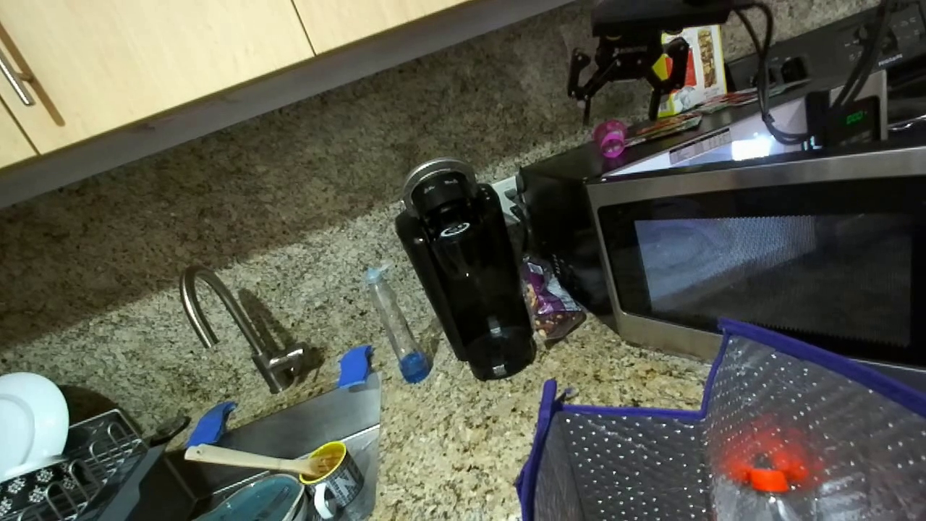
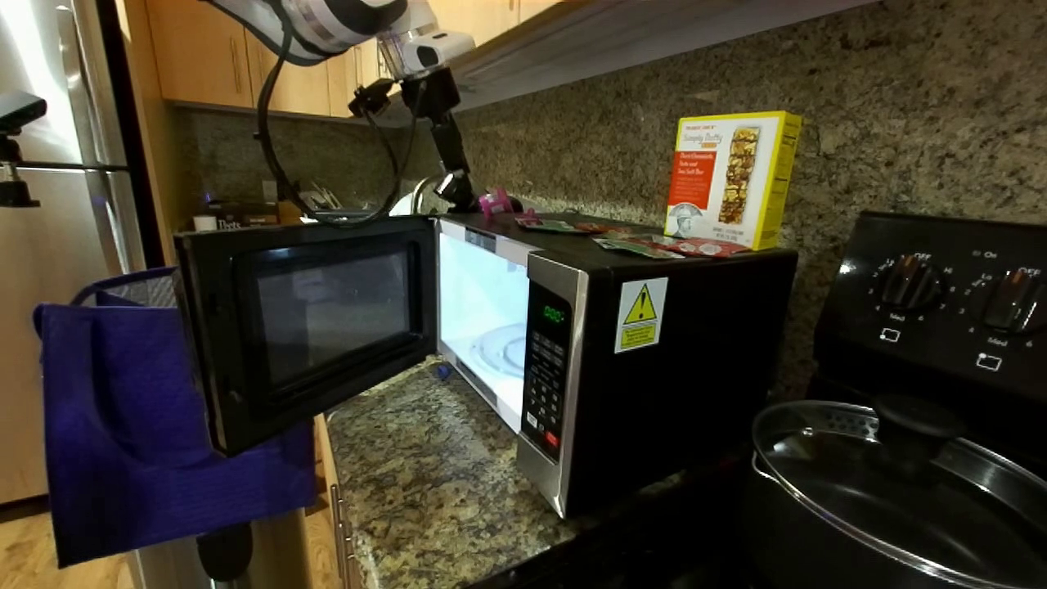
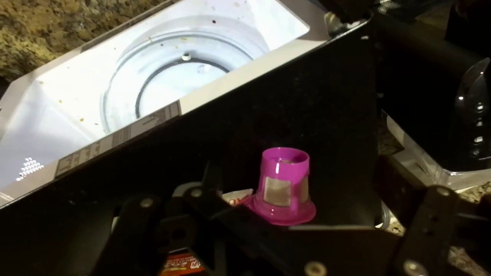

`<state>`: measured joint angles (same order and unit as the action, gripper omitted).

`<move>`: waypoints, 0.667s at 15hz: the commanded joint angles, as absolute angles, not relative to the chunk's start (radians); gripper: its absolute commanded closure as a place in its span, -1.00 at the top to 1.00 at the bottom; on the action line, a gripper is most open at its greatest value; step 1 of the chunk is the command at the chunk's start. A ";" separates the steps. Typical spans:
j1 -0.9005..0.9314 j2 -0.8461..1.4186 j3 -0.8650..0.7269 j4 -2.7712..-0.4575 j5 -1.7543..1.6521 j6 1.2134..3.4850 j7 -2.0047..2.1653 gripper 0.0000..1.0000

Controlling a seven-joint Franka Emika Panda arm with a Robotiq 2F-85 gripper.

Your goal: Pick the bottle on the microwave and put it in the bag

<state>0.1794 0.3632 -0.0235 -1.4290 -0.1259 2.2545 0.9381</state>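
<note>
The bottle is a small magenta cup-like piece with pale side panels (image 3: 285, 172). It stands on the black top of the microwave (image 3: 337, 130), near the edge beside the coffee maker. It also shows in both exterior views (image 1: 611, 137) (image 2: 494, 202). My gripper (image 1: 621, 112) is open, just above and behind the bottle, fingers spread. In the wrist view the gripper's fingers (image 3: 301, 176) are on either side of the bottle, apart from it. The microwave (image 2: 679, 384) has its door open and its inside lit. The blue-edged bag (image 1: 629, 412) stands in front of the microwave; its blue side (image 2: 164, 425) shows below the door.
The black coffee maker (image 1: 463, 268) stands beside the microwave. A yellow carton (image 2: 728, 180) and several flat packets (image 2: 638, 245) are on the microwave top. The open door (image 2: 319, 327) juts toward the bag. A clear bottle with an orange cap (image 1: 767, 477) shows by the bag.
</note>
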 commanded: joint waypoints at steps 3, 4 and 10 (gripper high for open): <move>0.214 0.398 -0.054 -1.412 -0.223 2.311 0.990 1.00; 0.219 0.405 -0.060 -1.411 -0.241 2.324 0.990 1.00; 0.226 0.457 -0.083 -1.365 -0.275 2.323 0.995 1.00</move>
